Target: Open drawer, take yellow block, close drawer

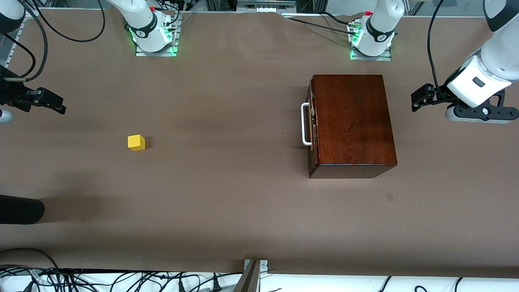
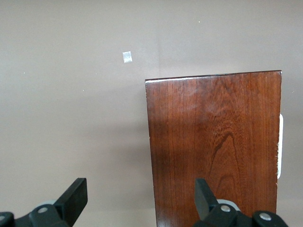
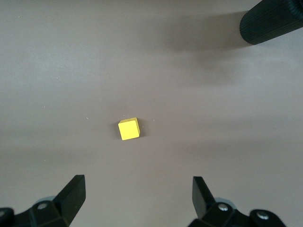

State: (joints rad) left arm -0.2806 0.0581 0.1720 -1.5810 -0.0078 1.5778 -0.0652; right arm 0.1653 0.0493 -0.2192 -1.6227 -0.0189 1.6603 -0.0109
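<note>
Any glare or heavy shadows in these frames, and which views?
Front view: soft dark shadow bands cross the table, and the yellow block casts a short shadow toward the left arm's end. Left wrist view: a pale sheen lies on the glossy box lid. Right wrist view: even light, a blurred shadow under the black cylinder, block sharp.

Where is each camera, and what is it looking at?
Front view: high across the table, facing both arm bases; shows wooden box, yellow block.
Left wrist view: looks down past the open left gripper onto the box.
Right wrist view: looks down past the open right gripper onto the block, shared with the front view.
</note>
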